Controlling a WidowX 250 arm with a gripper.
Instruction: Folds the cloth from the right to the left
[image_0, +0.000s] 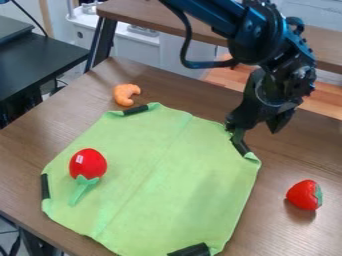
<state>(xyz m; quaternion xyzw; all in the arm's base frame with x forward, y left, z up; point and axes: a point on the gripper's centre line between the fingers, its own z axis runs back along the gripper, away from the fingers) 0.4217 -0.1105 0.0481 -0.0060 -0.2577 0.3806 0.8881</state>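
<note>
Green cloth (170, 185) lies spread on the table (27, 150), the red toy with green stem (87, 164) resting on its left portion, while the gripper (252, 128), jaws spread at the far-right taped corner, appears positioned there to grip for folding leftward.

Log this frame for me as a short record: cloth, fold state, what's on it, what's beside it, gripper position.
Cloth: light green, spread on the brown table
Fold state: not folded over; a faint crease crosses the middle
Corner pieces: four, black
On cloth: round red toy with green stem, toward picture left
Beside cloth: red strawberry toy at picture right; orange curved toy past the far edge
Gripper position: gripper at the upper-right corner; grip on cloth unclear
</note>
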